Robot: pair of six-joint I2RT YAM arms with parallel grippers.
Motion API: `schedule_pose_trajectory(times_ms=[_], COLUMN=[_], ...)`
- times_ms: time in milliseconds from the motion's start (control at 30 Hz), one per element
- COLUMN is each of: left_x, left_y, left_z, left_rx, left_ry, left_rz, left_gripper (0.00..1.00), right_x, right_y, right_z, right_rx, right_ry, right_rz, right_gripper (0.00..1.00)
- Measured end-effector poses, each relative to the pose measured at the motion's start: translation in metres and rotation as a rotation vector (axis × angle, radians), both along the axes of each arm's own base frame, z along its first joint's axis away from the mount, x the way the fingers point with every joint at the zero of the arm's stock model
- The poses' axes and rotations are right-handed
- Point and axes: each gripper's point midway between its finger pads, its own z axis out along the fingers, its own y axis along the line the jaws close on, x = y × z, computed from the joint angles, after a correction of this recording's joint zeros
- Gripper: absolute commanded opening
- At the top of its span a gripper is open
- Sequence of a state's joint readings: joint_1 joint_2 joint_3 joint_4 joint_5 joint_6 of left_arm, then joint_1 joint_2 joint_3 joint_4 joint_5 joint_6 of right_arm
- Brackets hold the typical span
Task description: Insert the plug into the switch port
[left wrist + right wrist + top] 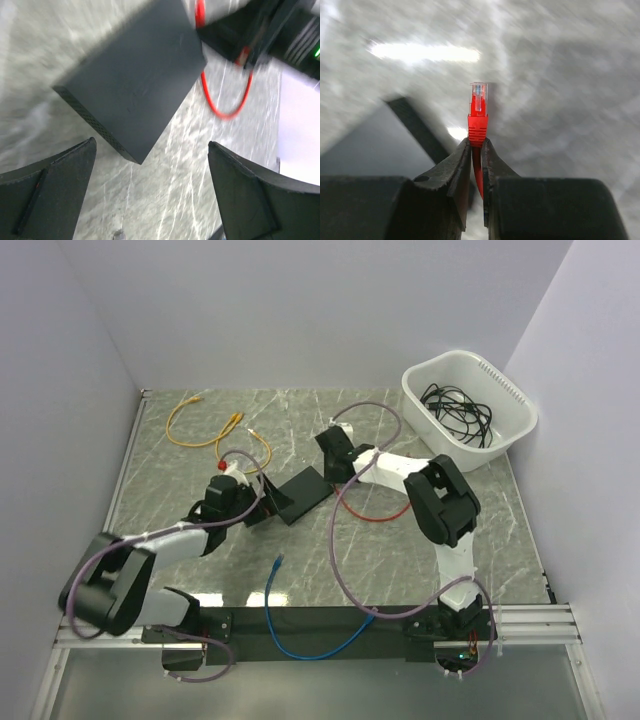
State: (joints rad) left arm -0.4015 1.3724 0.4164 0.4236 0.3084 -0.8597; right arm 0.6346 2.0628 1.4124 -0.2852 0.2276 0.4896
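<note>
Built of glossy white link shells joined by chunky black joint housings, on the left arm (175, 540) and the right arm (395, 465) alike. Draped on each with a pale purple cable (334, 545), looping loose between base and wrist. Capped with a small red knob (222, 467) near the left wrist. Lit by a tiny green light (460, 650) at the right base. Tipped in matte black: left end effector (152, 145) with broad, grainy, wedge-shaped fingers (60, 195), one marked by a thin red line; right end effector (476, 142) with the same broad, wedge-shaped fingers (452, 170).
</note>
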Motion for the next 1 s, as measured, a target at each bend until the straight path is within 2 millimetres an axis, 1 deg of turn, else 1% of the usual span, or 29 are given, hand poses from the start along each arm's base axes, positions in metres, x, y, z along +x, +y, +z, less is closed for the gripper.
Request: schedule_pose_trajectory(times_ms=[33, 133, 200, 267, 300, 367, 433, 500, 567, 600, 733, 833, 1000], left_x=[0.001, 0.007, 0.012, 0.018, 0.022, 0.029, 0.041, 0.051, 0.058, 0.06, 0.063, 0.067, 0.069], left_y=[0.005, 0.018, 0.027, 0.034, 0.037, 0.04, 0.04, 0.036, 0.031, 0.028, 0.016, 0.009, 0.004], left_z=[0.006, 0.028, 0.04, 0.046, 0.048, 0.051, 0.053, 0.053, 0.049, 0.046, 0.031, 0.021, 0.008], left_rx=[0.01, 0.028, 0.039, 0.053, 0.061, 0.07, 0.078, 0.073, 0.064, 0.059, 0.049, 0.043, 0.03], left_ry=[-0.015, -0.076, -0.108, -0.122, -0.129, -0.138, -0.148, -0.165, -0.181, -0.183, -0.183, -0.185, -0.182], left_rz=[0.026, 0.1, 0.143, 0.172, 0.18, 0.188, 0.173, 0.142, 0.107, 0.086, 0.01, -0.03, -0.057], left_gripper=[0.99, 0.99, 0.99, 0.99, 0.97, 0.93, 0.92, 0.92, 0.92, 0.91, 0.89, 0.88, 0.86], right_x=[-0.003, -0.018, -0.025, -0.031, -0.034, -0.043, -0.059, -0.081, -0.103, -0.117, -0.154, -0.168, -0.177], right_y=[-0.006, -0.031, -0.045, -0.054, -0.057, -0.056, -0.05, -0.037, -0.023, -0.015, 0.003, 0.012, 0.032], right_z=[0.0, 0.005, 0.014, 0.024, 0.029, 0.034, 0.033, 0.026, 0.016, 0.011, -0.002, 0.0, 0.009], right_rx=[-0.009, -0.052, -0.074, -0.073, -0.069, -0.057, -0.054, -0.057, -0.064, -0.064, -0.058, -0.027, 0.035], right_ry=[0.001, 0.014, 0.005, -0.011, -0.018, -0.026, -0.02, 0.0, 0.029, 0.047, 0.096, 0.119, 0.128], right_rz=[-0.007, -0.037, -0.053, -0.061, -0.061, -0.047, -0.011, 0.049, 0.116, 0.157, 0.271, 0.335, 0.423], right_gripper=[0.0, 0.0, 0.0, 0.0, 0.0, 0.0, 0.0, 0.0, 0.0, 0.0, 0.0, 0.0, 0.0])
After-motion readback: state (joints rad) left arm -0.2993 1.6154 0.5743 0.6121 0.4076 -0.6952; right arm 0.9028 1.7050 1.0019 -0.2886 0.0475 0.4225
